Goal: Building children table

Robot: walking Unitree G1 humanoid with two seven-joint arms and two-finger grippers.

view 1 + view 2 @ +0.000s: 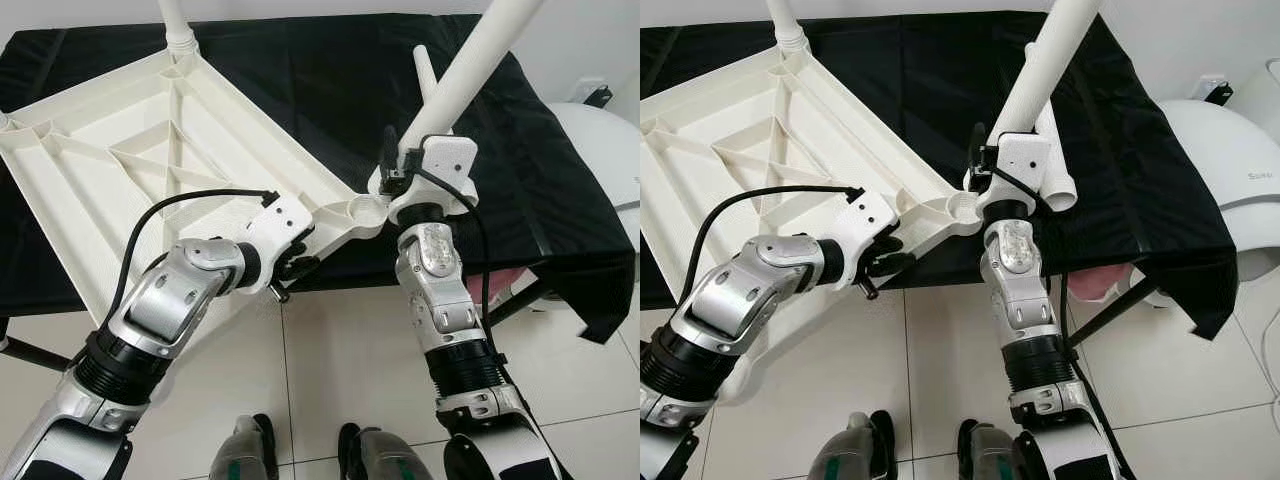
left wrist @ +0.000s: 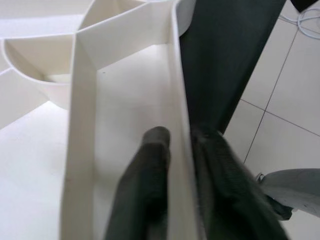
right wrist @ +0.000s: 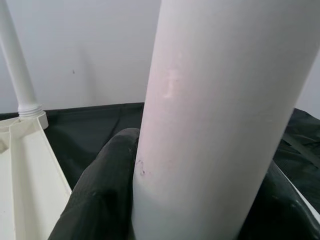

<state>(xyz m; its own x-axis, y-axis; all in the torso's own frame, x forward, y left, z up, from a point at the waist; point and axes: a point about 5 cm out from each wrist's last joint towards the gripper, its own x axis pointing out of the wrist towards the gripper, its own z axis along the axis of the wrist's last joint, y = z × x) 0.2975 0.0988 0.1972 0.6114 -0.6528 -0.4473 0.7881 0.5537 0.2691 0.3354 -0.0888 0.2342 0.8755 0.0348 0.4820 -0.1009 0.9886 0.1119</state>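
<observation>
White tabletop [image 1: 150, 150] lies upside down, ribs up, on black cloth [image 1: 320, 90], near corner overhanging the floor. Left gripper [image 2: 175, 165] pinches its edge wall near the corner socket [image 1: 365, 208]. Right gripper [image 1: 400, 165] is clamped on white leg [image 1: 480, 60], tilted above that socket.

The upturned tabletop [image 1: 150, 150] at the upper left was cream-white, its ribs the same shade. The leg [image 1: 470, 70] was plain white. Behind them lay a black cloth [image 1: 330, 90]. The floor tiles [image 1: 330, 380] were pale off-white with grey grout lines. Both arms were silver, with black fingers [image 2: 145, 190].
</observation>
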